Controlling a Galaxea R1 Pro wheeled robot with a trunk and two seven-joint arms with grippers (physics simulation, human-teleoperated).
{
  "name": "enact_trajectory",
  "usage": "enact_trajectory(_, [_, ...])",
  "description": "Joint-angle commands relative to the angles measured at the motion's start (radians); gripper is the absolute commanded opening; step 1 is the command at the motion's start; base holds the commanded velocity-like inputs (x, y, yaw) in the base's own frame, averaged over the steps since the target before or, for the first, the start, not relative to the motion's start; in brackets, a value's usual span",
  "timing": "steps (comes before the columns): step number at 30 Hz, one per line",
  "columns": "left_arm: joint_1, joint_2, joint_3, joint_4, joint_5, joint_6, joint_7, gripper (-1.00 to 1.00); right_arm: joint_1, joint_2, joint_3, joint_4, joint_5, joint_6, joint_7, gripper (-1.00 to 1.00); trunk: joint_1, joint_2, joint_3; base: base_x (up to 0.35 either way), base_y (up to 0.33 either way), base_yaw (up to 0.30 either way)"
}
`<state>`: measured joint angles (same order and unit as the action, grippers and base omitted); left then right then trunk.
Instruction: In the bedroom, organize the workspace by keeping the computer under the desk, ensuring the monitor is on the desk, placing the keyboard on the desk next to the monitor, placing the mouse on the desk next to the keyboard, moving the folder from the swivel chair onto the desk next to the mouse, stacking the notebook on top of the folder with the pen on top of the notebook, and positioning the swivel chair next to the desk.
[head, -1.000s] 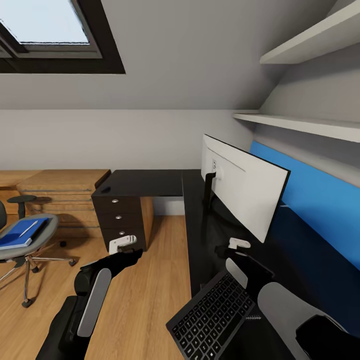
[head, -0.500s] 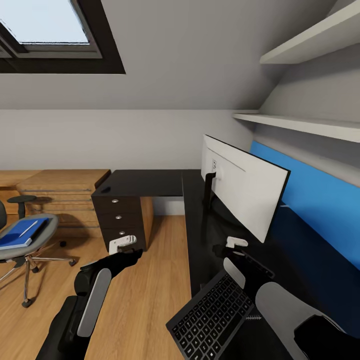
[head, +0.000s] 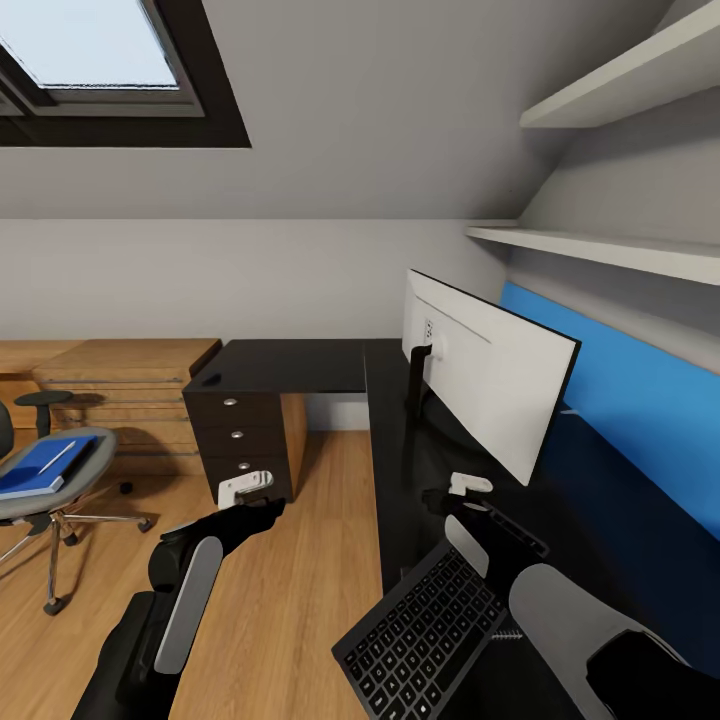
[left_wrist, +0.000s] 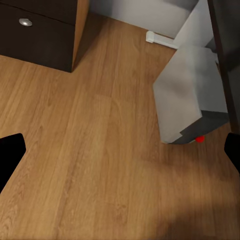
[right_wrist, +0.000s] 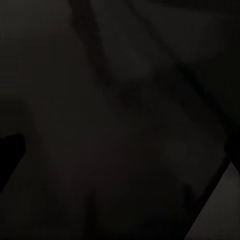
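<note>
The keyboard (head: 425, 630) lies at six o'clock in the head view, skewed on the black desk (head: 300, 365) with its near corner past the desk's front edge, so we judge a nudge from our right forearm, which crosses just beside it, could tip it to the floor. Our right gripper (head: 462, 492) hangs low over the desk at five o'clock, near the foot of the monitor (head: 490, 385); a careless swing could knock the stand. Whether its jaws are parted we cannot tell here. At nine o'clock the swivel chair (head: 45, 490) carries the blue folder (head: 40, 465) with a pen (head: 58, 457) on top, well apart from us. In the left wrist view our left gripper (left_wrist: 120, 155) is released, fingertips wide over wooden floor, the grey computer (left_wrist: 192, 95) at two o'clock beneath the desk. The right wrist view is dark desk surface; its fingertips sit at the edges, seemingly spread.
</note>
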<state>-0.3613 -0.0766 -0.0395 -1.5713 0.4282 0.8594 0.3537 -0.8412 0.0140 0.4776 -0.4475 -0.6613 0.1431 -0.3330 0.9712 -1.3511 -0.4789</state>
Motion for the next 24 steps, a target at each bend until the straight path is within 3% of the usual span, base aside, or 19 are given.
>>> enact_trajectory(1, [-0.001,0.000,0.000,-0.001,0.011,0.002,0.010,1.00,-0.001,-0.001,0.009,-0.002,-0.006,0.004,-0.003,1.00,0.000,-0.001,-0.001,0.000,0.000,0.000])
enact_trajectory(9, [-0.001,0.001,0.001,-0.002,0.010,0.002,0.010,1.00,0.000,0.000,0.010,-0.001,-0.005,0.004,0.063,1.00,0.000,-0.001,-0.001,0.000,0.000,0.000])
enact_trajectory(15, [-0.001,0.001,0.001,-0.002,0.011,0.001,0.010,1.00,-0.001,0.010,0.009,-0.001,-0.005,0.004,0.069,1.00,0.000,-0.001,-0.001,0.000,0.000,0.012])
enact_trajectory(24, [-0.001,0.001,0.001,-0.003,0.011,0.001,0.010,1.00,-0.001,0.018,0.010,0.000,-0.003,0.004,0.071,1.00,0.000,-0.001,-0.001,0.000,0.000,0.164])
